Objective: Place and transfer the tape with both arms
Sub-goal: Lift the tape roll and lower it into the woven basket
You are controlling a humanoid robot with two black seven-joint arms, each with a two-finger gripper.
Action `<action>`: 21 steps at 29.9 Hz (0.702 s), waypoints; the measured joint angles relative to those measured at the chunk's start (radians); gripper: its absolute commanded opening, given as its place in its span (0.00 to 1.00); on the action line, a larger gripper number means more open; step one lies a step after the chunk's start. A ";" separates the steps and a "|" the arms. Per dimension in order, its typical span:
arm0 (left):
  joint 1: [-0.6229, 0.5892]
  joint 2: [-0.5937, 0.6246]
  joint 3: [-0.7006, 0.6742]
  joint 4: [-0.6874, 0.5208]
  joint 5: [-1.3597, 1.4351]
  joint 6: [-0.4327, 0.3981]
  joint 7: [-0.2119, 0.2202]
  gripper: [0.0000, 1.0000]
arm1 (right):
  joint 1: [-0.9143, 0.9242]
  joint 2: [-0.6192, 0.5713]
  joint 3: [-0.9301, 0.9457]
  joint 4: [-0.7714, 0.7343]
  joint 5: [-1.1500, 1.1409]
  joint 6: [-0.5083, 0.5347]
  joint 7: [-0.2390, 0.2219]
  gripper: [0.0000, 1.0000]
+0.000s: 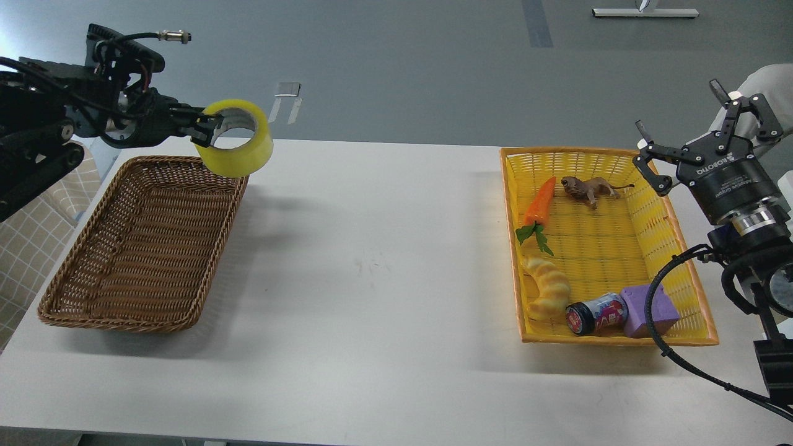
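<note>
Tape (237, 144): hanging over the brown basket's (80, 310) 1 o'clock corner.
Left gripper (205, 129): pinching the tape's wall.
Right gripper (694, 133): fingers apart, holding nothing.
Tip: be going lower toward 7 o'clock before letting go.

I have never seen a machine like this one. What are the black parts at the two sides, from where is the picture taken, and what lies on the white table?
The picture is taken from the robot's own head, looking forward and down. The black parts are its two arms. The left pincer is closed on a thick roll of translucent yellow tape, holding it in the air above the far right corner of a brown wicker basket, which looks empty. The right pincer is open and holds nothing.

On the white table there is also a yellow plastic basket. In it lie an orange toy carrot, a small brown toy lion, a curved yellow bread-like toy, a small can lying on its side and a purple block.
</note>
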 measured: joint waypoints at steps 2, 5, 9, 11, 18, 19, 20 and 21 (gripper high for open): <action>0.022 0.027 0.000 0.001 0.000 0.005 -0.009 0.00 | 0.000 0.000 0.000 0.000 0.000 0.000 0.000 1.00; 0.054 0.059 0.000 0.006 -0.003 0.011 -0.022 0.00 | 0.000 0.001 -0.001 -0.001 0.000 0.000 0.000 1.00; 0.103 0.093 -0.001 0.012 -0.020 0.030 -0.038 0.00 | 0.000 0.007 -0.002 -0.002 0.000 0.000 0.000 1.00; 0.129 0.106 -0.001 0.013 -0.032 0.043 -0.042 0.00 | 0.000 0.008 -0.002 -0.002 0.000 0.000 0.000 1.00; 0.246 0.117 -0.002 0.024 -0.068 0.108 -0.043 0.00 | -0.002 0.012 -0.002 -0.007 0.000 0.000 0.000 1.00; 0.258 0.114 -0.002 0.029 -0.069 0.117 -0.043 0.00 | -0.003 0.012 -0.002 -0.008 0.000 0.000 0.000 1.00; 0.270 0.112 -0.002 0.034 -0.070 0.127 -0.043 0.00 | -0.003 0.012 -0.002 -0.008 0.000 0.000 0.000 1.00; 0.279 0.110 -0.002 0.040 -0.071 0.134 -0.043 0.00 | -0.003 0.012 -0.002 -0.008 0.000 0.000 0.000 1.00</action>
